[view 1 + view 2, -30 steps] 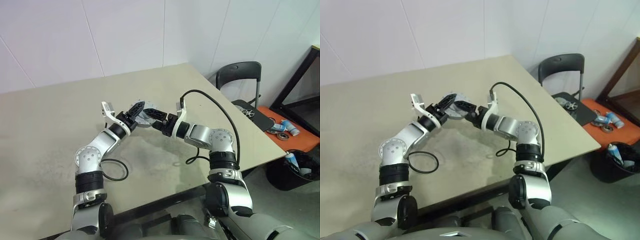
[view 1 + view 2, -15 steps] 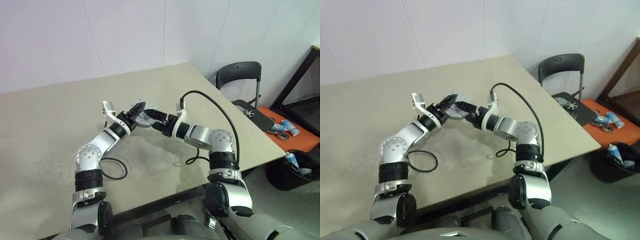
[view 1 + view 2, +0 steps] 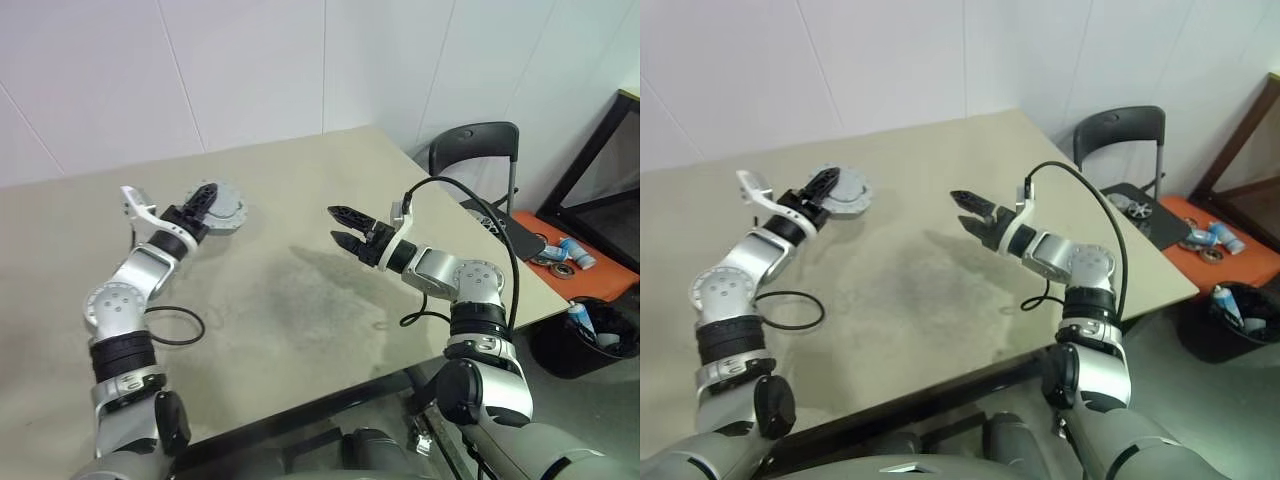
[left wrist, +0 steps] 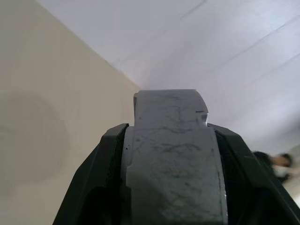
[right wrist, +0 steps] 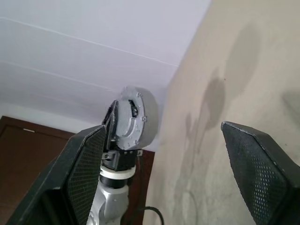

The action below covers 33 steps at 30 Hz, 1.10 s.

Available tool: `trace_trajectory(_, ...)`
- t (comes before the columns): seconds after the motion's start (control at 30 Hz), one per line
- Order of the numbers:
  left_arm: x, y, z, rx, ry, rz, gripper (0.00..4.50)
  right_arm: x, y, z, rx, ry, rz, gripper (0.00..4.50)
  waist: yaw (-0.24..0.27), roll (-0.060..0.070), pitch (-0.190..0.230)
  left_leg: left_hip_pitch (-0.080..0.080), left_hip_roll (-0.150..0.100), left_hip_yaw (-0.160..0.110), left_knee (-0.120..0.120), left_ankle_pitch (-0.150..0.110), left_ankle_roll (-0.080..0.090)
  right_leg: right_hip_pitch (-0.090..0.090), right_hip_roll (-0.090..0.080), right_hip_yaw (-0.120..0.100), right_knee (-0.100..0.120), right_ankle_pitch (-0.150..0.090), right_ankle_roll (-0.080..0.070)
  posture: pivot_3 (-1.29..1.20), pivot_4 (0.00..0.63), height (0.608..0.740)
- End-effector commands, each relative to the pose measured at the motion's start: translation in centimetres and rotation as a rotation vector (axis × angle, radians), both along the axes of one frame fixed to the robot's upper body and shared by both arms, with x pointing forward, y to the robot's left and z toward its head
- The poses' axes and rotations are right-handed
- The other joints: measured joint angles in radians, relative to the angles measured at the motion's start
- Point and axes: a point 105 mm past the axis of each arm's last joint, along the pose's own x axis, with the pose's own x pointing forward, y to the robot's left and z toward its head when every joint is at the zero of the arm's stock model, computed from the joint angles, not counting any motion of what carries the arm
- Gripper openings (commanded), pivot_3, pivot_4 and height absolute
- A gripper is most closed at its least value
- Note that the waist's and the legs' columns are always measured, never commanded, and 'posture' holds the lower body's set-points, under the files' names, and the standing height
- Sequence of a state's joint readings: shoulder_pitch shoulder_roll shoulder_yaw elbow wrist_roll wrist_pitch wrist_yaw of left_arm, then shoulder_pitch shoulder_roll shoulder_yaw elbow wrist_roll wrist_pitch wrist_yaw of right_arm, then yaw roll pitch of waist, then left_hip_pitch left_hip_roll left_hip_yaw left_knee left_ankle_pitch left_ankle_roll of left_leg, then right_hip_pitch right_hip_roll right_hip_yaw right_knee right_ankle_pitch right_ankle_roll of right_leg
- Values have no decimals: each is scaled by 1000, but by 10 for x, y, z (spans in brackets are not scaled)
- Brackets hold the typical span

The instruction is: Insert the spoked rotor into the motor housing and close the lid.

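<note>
1. I am gripping the housing (image 3: 228,210) in my left gripper (image 3: 203,195), and the jaws are closing on its rim from both sides.
2. In the left wrist view, the housing is showing edge-on as a scratched grey band, and one black finger (image 4: 101,178) is pressing on each side of it.
3. I am holding the housing over the far left part of the table (image 3: 300,300), with my left gripper pointing roughly level. It is not touching the tabletop.
4. In the right wrist view, the housing (image 5: 133,117) is appearing as a thick round grey drum. A flat grey plate with small holes is covering its face. I am reading that plate as the lid (image 5: 127,119), seated on the housing.
5. I cannot tell where the rotor is; the closed face is hiding the inside of the housing.
6. I am keeping my right gripper (image 3: 343,226) wide open and empty above the middle of the table. It is pointing toward the left gripper and is hanging well apart from the housing.
7. A black cable loop (image 3: 175,325) is hanging from my left arm.
8. A small spoked wheel (image 3: 493,222) is lying on the seat of the dark chair (image 3: 475,150) past the right edge of the table.
</note>
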<state>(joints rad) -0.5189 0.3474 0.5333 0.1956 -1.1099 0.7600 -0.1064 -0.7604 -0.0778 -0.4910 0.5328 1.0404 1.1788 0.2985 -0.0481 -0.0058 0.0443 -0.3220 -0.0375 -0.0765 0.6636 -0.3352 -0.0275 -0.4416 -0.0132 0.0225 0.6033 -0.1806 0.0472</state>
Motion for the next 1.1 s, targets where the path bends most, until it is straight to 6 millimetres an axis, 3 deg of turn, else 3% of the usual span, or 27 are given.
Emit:
trace_trajectory(0.03,-11,37,27,82,-86,96,2148,1,12,12,10,-46,20,4093,2,0,0,0,0,0,0,0,0,0,0,0,0,0,0,0,0,740)
trace_trajectory(0.17,-18,65,9,163,-2,166,2148,-2,19,8,-12,-40,42,4093,10,0,0,0,-1,-1,0,0,0,0,0,-1,1,0,0,0,0,740)
trace_trajectory(0.3,-25,78,-4,221,59,191,2148,-1,19,6,-21,-40,40,4093,11,-1,0,-1,-2,-1,1,0,0,0,-1,-1,-1,0,0,0,0,740)
trace_trajectory(0.47,-33,100,-43,328,179,229,2148,-2,21,1,-46,-37,41,4093,4,-1,0,-2,-2,-1,-1,0,0,0,-2,-1,-2,0,0,0,0,740)
trace_trajectory(0.9,-58,129,-122,455,427,287,2148,-3,20,-8,-107,-31,33,4093,2,4,-4,4,-1,-1,0,0,0,3,-3,-1,2,1,0,0,0,740)
trace_trajectory(1.03,-66,139,-123,446,430,308,3513,-4,21,-8,-105,-36,39,4093,-21,5,-4,10,2,-1,-1,0,0,13,3,0,2,-1,2,0,0,740)
trace_trajectory(1.1,-67,145,-114,450,386,320,4182,-4,22,-9,-105,-36,40,4093,-23,5,-4,17,2,-2,-1,0,0,15,4,-2,2,-1,2,0,0,740)
